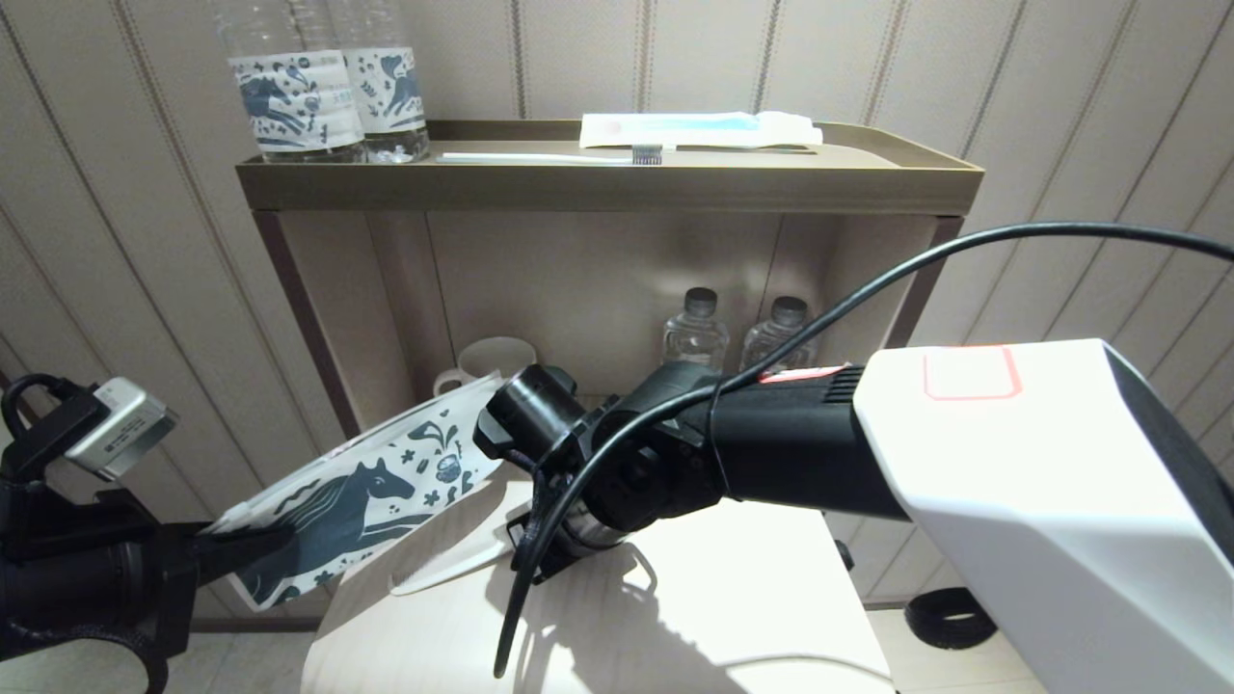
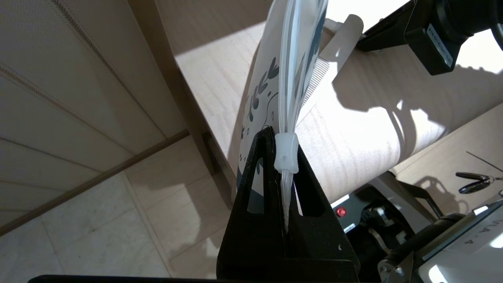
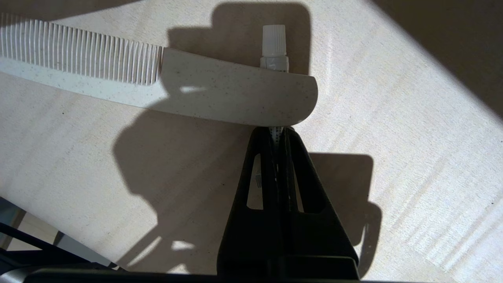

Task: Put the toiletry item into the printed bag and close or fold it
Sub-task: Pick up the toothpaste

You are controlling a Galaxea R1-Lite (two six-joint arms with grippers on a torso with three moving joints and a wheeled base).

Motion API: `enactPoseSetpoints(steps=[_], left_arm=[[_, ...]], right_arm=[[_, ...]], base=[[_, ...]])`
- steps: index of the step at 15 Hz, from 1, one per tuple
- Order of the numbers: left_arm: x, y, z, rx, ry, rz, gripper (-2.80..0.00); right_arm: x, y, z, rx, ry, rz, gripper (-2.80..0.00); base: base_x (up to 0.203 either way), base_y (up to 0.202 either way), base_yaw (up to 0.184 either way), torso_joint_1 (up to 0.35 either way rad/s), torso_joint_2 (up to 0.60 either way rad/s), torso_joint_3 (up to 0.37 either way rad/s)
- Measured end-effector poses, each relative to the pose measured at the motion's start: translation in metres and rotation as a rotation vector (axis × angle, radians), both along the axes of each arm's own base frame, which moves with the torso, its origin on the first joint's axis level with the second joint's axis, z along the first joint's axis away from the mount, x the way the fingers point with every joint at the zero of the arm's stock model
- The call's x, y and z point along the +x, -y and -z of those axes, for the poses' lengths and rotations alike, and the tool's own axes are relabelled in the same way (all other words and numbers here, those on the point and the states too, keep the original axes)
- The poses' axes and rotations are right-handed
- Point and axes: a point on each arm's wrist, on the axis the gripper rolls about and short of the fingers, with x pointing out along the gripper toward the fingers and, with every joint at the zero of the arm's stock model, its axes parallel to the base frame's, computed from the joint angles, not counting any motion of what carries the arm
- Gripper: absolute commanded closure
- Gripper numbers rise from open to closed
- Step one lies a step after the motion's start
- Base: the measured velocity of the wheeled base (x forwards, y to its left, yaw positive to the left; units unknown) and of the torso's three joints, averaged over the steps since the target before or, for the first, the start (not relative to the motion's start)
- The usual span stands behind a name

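The left gripper (image 2: 283,157) pinched the bag (image 1: 366,492) aloft while the right gripper (image 3: 278,131), apparently clamped on the white-capped tube, had yet to aim it at the bag's mouth.

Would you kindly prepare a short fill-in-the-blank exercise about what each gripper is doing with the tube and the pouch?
1. The left gripper is shut on the zip edge of the flat white pouch printed with a dark blue ____.
2. The right gripper is shut on the white-capped tube under the ____ end of the slim white plastic comb.
3. The tube is ____ the pouch, over the pale wooden table.

Missing words: horse; handle; outside
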Motion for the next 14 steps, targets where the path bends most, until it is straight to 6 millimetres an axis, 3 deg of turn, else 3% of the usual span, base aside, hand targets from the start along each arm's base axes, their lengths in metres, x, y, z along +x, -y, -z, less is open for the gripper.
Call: enactPoseSetpoints(steps=[4, 14], left_arm=[[0.0, 0.0, 0.0, -0.001, -0.002, 0.002, 0.0], [-0.002, 0.005, 0.003, -0.005, -0.011, 0.041, 0.0]], right_arm=[[-0.002, 0.008, -0.001, -0.015, -0.004, 0.012, 0.0], [-0.013, 0.06, -0.029, 0.003, 0.01, 0.075, 0.0]], base=[[0.0, 0.0, 0.0, 0.0, 0.0, 0.0], [0.0, 0.0, 0.0, 0.0, 0.0, 0.0]])
